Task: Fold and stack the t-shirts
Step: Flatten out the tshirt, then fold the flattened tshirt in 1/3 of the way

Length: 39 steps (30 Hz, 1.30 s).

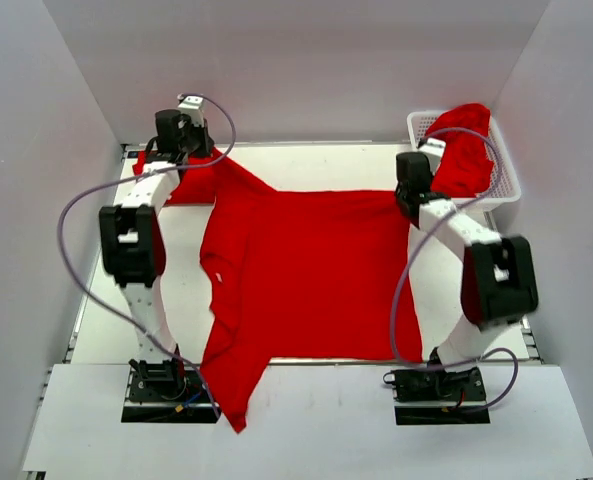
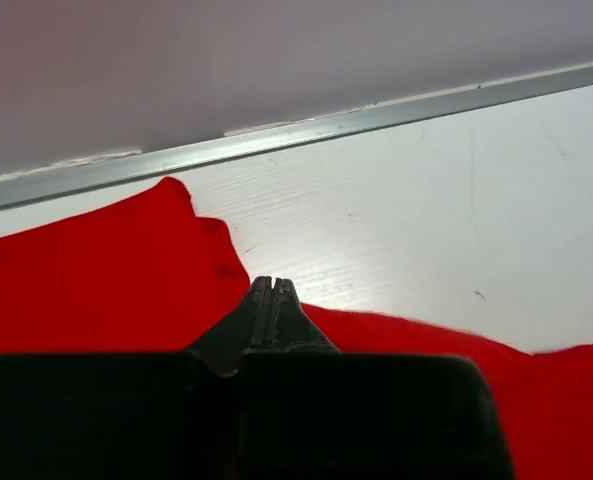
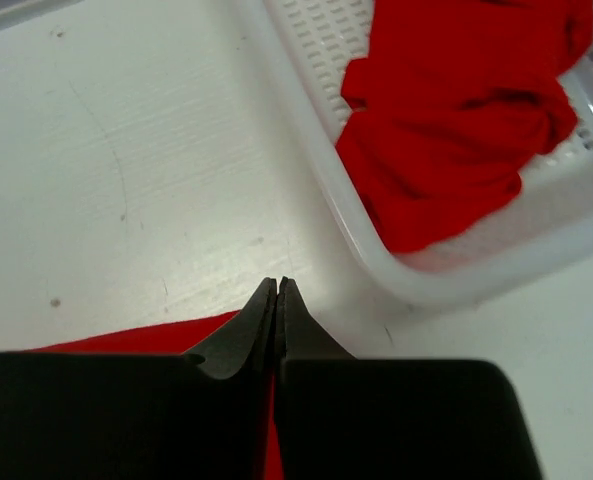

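Note:
One red t-shirt (image 1: 306, 270) is held spread out over the white table, with one sleeve hanging over the near edge. My left gripper (image 1: 183, 150) is raised at the far-left sleeve (image 2: 96, 280). Its jaws are shut, with the tips (image 2: 273, 287) at the cloth's edge. My right gripper (image 1: 412, 195) is raised at the shirt's far-right corner. Its jaws are shut (image 3: 278, 285), and red cloth (image 3: 126, 338) shows under and between the fingers. More red t-shirts (image 1: 463, 150) are bunched in the white basket and also show in the right wrist view (image 3: 456, 130).
The white lattice basket (image 1: 506, 190) stands at the far right corner, close beside my right gripper; its rim (image 3: 376, 255) shows in the right wrist view. White walls enclose the table, and a metal strip (image 2: 306, 130) runs along the back edge.

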{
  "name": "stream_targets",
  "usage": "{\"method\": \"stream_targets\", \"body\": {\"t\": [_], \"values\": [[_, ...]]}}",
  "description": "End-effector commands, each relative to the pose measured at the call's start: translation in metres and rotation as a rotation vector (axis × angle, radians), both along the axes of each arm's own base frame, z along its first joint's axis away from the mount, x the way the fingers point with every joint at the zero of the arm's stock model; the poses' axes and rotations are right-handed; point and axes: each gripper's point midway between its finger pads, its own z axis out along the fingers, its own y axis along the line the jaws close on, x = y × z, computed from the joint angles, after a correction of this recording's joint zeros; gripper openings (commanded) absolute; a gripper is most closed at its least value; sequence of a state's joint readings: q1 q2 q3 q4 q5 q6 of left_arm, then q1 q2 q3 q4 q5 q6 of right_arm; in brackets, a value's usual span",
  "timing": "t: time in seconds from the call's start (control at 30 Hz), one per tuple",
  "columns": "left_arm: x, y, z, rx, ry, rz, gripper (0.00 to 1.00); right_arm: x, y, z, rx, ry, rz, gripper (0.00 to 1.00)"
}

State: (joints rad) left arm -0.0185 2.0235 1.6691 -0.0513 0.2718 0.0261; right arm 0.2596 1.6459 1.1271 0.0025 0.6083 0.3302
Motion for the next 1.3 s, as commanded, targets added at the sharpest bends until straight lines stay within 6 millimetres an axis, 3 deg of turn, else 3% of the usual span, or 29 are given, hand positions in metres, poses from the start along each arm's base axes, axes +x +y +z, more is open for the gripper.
{"method": "stream_targets", "body": {"t": [0.0,0.07,0.1,0.23,0.33,0.4,0.43,0.5,0.53,0.6,0.67,0.7,0.8,0.83,0.9,0.97,1.0,1.03,1.17,1.2,1.23,1.27], "values": [[0.031,-0.019,0.029,-0.038,-0.116,-0.078,0.0,0.053,0.004,0.034,0.017,-0.132,0.032,0.0],[0.044,-0.023,0.034,-0.058,-0.14,-0.092,0.0,0.069,0.004,0.032,0.016,-0.129,0.037,0.0],[0.051,-0.025,0.02,-0.061,-0.123,-0.1,0.0,0.071,0.004,0.021,0.018,-0.094,0.049,0.0],[0.063,-0.042,0.036,-0.069,-0.158,-0.146,0.0,0.087,0.008,0.02,0.026,-0.092,0.077,0.0],[0.056,-0.048,0.032,-0.061,-0.136,-0.157,0.0,0.091,0.003,0.019,0.017,-0.08,0.073,0.0],[0.044,-0.046,0.051,-0.058,-0.148,-0.149,0.0,0.093,0.001,0.022,0.011,-0.078,0.066,0.0],[0.034,-0.047,0.037,-0.044,-0.109,-0.138,0.0,0.091,-0.001,0.027,0.011,-0.078,0.063,0.0],[0.018,-0.044,0.043,-0.04,-0.102,-0.124,0.0,0.088,-0.004,0.026,0.009,-0.067,0.06,0.0],[-0.003,-0.046,0.048,-0.038,-0.091,-0.125,0.0,0.084,-0.004,0.023,0.009,-0.058,0.063,0.0],[-0.022,-0.049,0.052,-0.035,-0.083,-0.126,0.0,0.076,-0.005,0.028,0.019,-0.062,0.065,0.0],[-0.046,-0.042,0.056,-0.023,-0.06,-0.093,0.0,0.062,-0.007,0.03,0.02,-0.057,0.06,0.0],[-0.061,-0.047,0.04,-0.033,0.0,-0.1,0.0,0.056,-0.008,0.024,0.021,-0.043,0.059,0.0],[-0.094,-0.045,0.046,-0.038,0.031,-0.072,0.0,0.036,-0.015,0.025,0.009,-0.02,0.048,0.0],[-0.106,-0.049,0.044,-0.048,0.058,-0.075,0.0,0.03,-0.016,0.039,0.012,-0.044,0.048,0.0],[-0.131,-0.042,0.049,-0.052,0.067,-0.04,0.0,0.016,-0.019,0.034,0.007,-0.023,0.042,0.0],[-0.152,-0.045,0.049,-0.048,0.084,-0.029,0.0,0.006,-0.019,0.043,0.022,-0.037,0.04,0.0],[-0.164,-0.039,0.039,-0.075,0.121,0.023,0.0,-0.003,-0.018,0.033,0.026,-0.012,0.047,0.0],[-0.177,-0.038,0.054,-0.1,0.098,0.031,0.0,-0.007,-0.02,0.039,0.037,-0.025,0.044,0.0],[-0.226,-0.05,0.026,-0.176,0.231,0.013,0.0,-0.027,-0.021,0.04,0.05,-0.021,0.037,0.0],[-0.234,-0.048,0.022,-0.174,0.245,0.014,0.0,-0.035,-0.022,0.031,0.051,0.004,0.031,0.0],[-0.24,-0.048,0.018,-0.19,0.265,0.025,0.0,-0.039,-0.023,0.039,0.059,-0.016,0.031,0.0],[-0.253,-0.052,0.008,-0.186,0.307,0.009,0.0,-0.046,-0.024,0.029,0.058,0.004,0.03,0.0]]}}
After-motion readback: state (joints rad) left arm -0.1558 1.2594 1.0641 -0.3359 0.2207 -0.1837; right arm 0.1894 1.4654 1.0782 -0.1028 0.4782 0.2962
